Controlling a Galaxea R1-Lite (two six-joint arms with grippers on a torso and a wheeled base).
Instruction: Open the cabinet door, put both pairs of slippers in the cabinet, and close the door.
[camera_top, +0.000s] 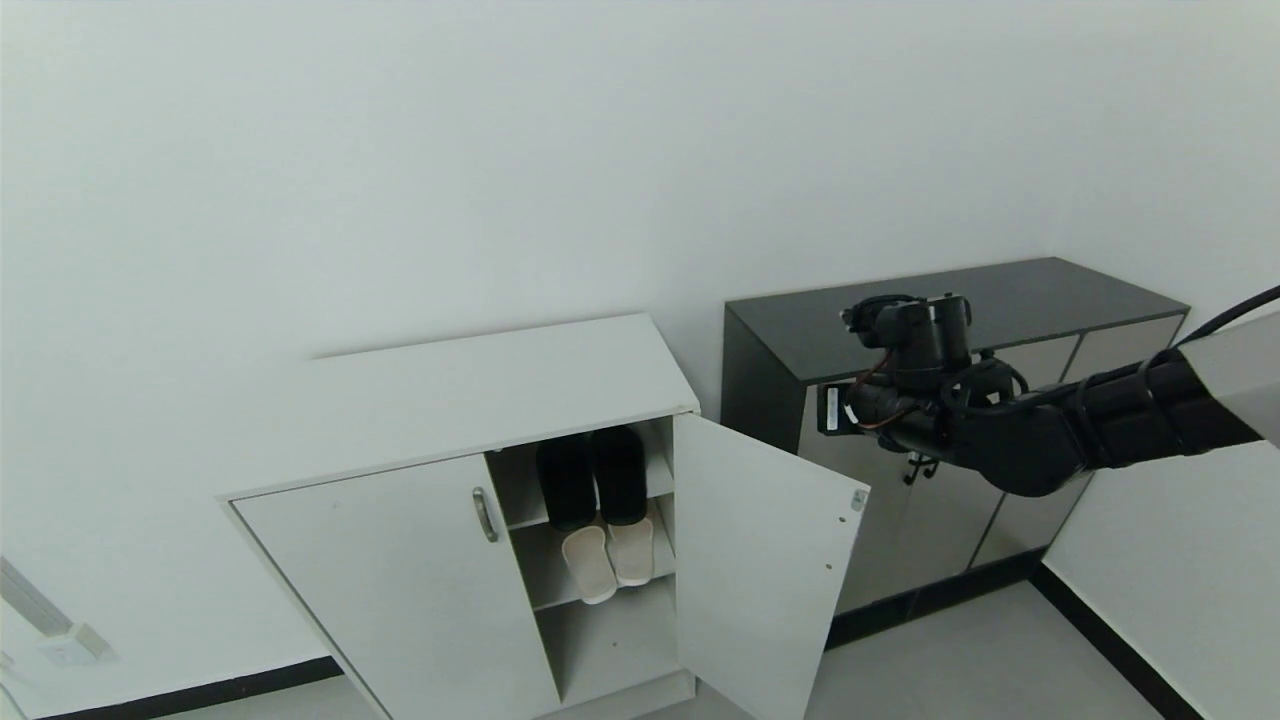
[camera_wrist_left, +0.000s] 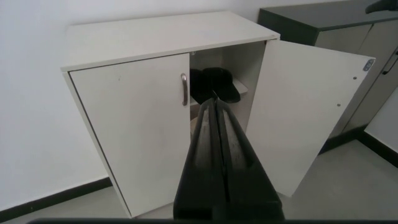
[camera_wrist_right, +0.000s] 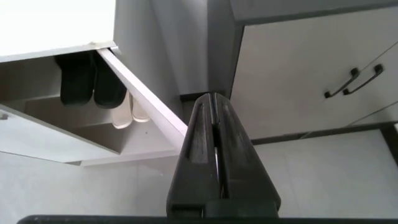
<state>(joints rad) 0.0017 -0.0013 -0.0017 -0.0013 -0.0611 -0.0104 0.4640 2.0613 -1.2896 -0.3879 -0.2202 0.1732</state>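
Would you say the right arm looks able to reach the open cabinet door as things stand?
Probably yes: the right gripper, shut, hangs close beside the free edge of the door with nothing between them, so a push looks feasible.

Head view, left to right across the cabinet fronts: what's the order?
closed door → handle → black slippers above white slippers → open door → dark cabinet
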